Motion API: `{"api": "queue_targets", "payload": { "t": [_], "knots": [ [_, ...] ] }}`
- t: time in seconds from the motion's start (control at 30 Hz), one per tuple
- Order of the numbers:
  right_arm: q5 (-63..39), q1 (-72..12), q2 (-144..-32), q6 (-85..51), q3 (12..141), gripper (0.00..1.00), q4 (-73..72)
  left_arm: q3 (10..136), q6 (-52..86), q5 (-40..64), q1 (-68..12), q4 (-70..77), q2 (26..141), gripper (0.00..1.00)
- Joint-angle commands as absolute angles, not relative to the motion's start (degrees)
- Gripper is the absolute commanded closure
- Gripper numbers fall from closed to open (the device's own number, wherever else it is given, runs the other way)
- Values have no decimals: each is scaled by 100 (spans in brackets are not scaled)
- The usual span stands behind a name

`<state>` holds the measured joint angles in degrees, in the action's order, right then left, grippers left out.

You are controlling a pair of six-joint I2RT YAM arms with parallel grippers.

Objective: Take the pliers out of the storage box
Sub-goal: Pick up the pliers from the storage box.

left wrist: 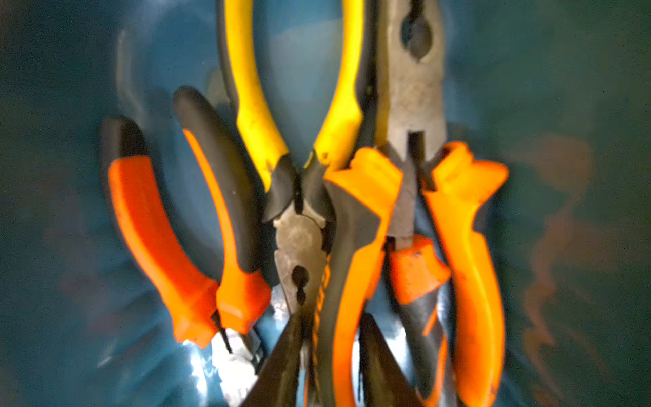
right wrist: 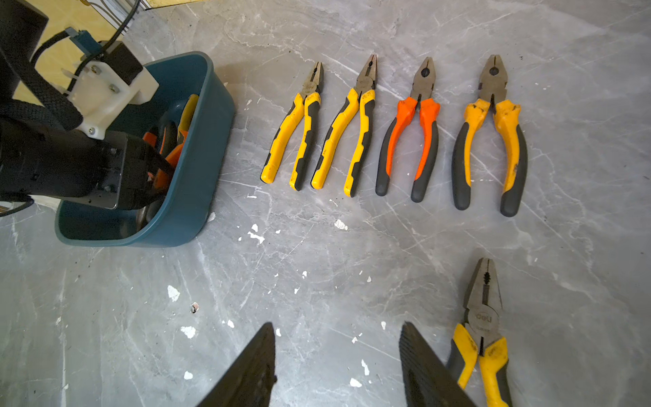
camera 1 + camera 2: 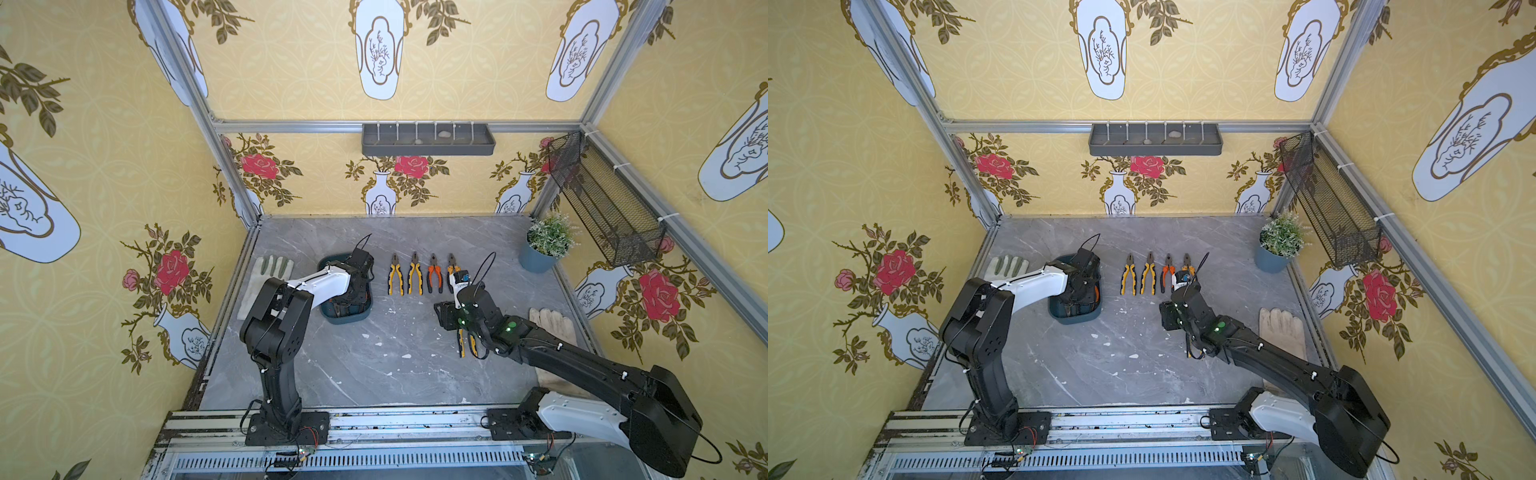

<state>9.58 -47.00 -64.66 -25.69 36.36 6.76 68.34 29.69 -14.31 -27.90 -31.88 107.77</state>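
Observation:
My left gripper [image 1: 331, 324] is down inside the dark teal storage box [image 3: 345, 319], where several pliers lie in a heap. Its two dark fingers [image 1: 281, 363] are closing around one orange-and-grey pliers handle [image 1: 352, 282]. Beside it lie yellow-handled pliers [image 1: 253, 105] and orange-and-black pliers [image 1: 158, 239]. Right of the box, several pliers lie in a row on the table, from yellow-and-black [image 2: 299, 134] to orange-and-black [image 2: 412, 137]. My right gripper [image 2: 337, 326] hangs open over bare table, nothing between its fingers. Another yellow-handled pair [image 2: 482, 334] lies just beside one finger.
Pale work gloves lie at the table's left edge [image 3: 266, 270] and right edge [image 3: 552, 324]. A blue plant pot [image 3: 540, 253] stands at the back right under a black mesh basket [image 3: 602, 199]. A grey tray [image 3: 428, 139] hangs on the back wall.

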Motion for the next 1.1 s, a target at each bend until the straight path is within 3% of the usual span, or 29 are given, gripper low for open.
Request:
{"api": "queue_targets", "payload": {
  "t": [0.0, 0.23, 1.07],
  "knots": [
    [958, -4701, -6437, -2630, 3629, 43, 483, 6825, 3062, -1414, -2778, -3274, 10826, 82],
    [945, -4700, -6495, -2630, 3648, 43, 500, 6882, 3002, -1515, -2787, -3431, 10544, 100],
    [958, -4694, -6564, -2641, 3720, 44, 571, 6361, 2865, -1783, -2978, -3350, 9282, 100]
  ]
}}
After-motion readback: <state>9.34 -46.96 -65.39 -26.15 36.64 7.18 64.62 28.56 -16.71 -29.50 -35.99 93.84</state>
